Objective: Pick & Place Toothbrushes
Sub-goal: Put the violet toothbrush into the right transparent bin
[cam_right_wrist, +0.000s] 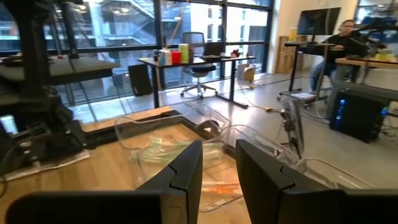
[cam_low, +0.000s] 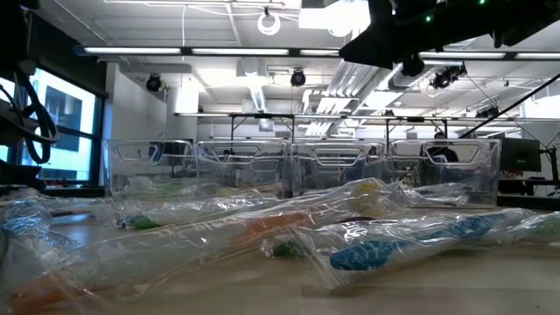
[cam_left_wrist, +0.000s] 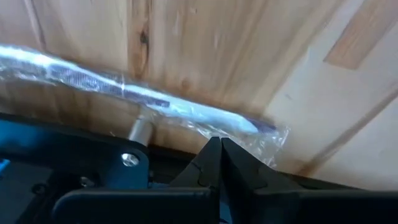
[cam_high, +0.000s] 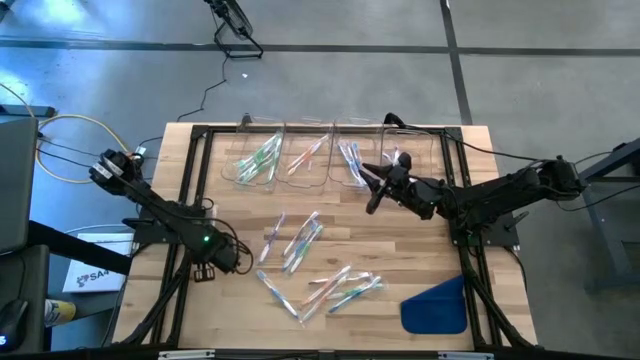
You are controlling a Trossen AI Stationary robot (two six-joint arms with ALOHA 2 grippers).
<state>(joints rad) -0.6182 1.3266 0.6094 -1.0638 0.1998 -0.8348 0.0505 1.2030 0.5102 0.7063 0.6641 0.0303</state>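
The wooden table [cam_high: 400, 260] carries four clear bins [cam_high: 305, 155], scattered wrapped toothbrushes [cam_high: 300, 245] and a blue cloth [cam_high: 436, 307]

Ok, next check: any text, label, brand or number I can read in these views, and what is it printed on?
"SA4": partial dark lettering on the white box lying off the table's left edge, high view; the rest is cut off.
Toothbrushes: printing on the clear wrappers, if any, is too small to read.
Monitors behind the person, right wrist view: too blurred to read.
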